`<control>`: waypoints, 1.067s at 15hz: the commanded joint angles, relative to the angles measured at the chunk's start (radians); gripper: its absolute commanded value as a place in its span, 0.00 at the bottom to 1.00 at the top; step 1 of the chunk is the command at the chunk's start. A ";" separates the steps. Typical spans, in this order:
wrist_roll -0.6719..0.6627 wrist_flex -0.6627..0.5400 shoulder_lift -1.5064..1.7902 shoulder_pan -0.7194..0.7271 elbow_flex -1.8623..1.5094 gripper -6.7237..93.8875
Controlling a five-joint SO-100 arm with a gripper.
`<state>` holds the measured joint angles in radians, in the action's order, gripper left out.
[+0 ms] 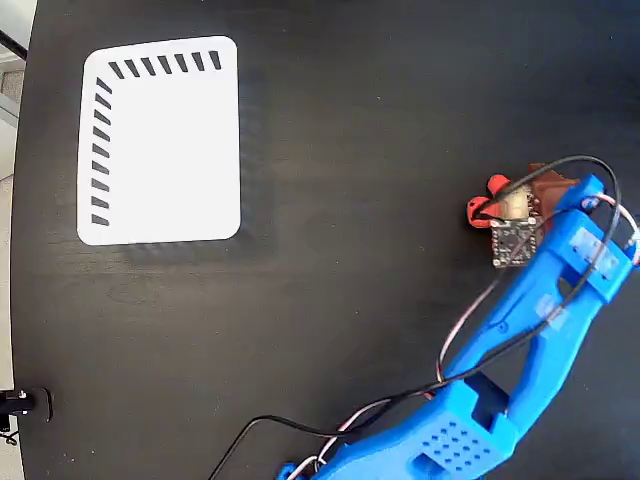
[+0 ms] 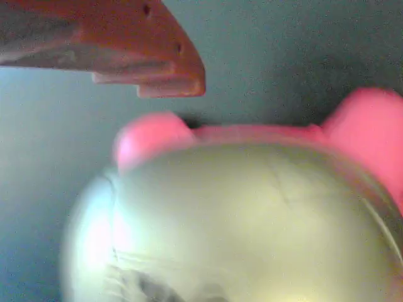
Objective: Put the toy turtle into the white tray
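A matte black tabletop (image 1: 330, 260) fills almost the whole fixed view; along the left edge a narrow strip of pale floor or wall shows, and a small dark clamp-like fitting (image 1: 25, 403) sits at the table's lower left rim. In the upper left lies the flat white rounded-corner tray (image 1: 165, 145), with dark slanted slots along its top and left edges, nothing on it. Well apart from it, at the right side of the table, sits the small toy turtle with red head and feet and a shiny silver-gold shell (image 1: 503, 207), directly under the tip of the blue plastic arm (image 1: 540, 330), which reaches up from the lower edge with thin black and white cables looping beside it. The arm's orange-brown gripper (image 1: 540, 190) is over the turtle's right side in that view. In the wrist view the blurred shell (image 2: 245, 220) fills the lower frame, with one orange finger (image 2: 126, 44) above it, just clear of a red foot. Whether the jaws are wide or narrow cannot be told.
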<state>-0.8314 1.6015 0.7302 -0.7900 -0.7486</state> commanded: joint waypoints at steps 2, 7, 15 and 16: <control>0.005 0.008 0.029 0.006 0.054 0.65; 0.015 0.003 0.011 0.011 0.058 0.50; 0.067 -0.002 0.054 0.008 0.072 0.06; 0.083 0.011 0.091 0.008 0.072 0.06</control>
<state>-0.7440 1.5923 0.6980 -0.7639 -0.7194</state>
